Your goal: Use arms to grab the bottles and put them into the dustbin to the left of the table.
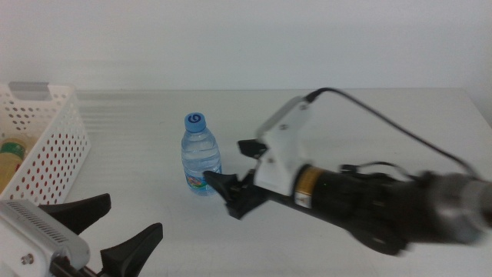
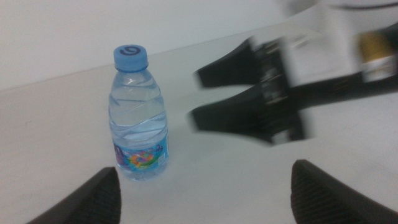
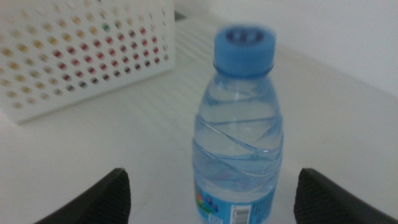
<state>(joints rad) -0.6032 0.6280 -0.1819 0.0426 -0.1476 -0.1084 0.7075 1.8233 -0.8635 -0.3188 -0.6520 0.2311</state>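
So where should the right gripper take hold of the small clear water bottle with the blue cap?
Probably on the mid-body of the small clear water bottle, above its label. It stands upright on the white table, so a level approach from the right fits. The open right gripper already faces it; the left gripper waits near the bottom edge.
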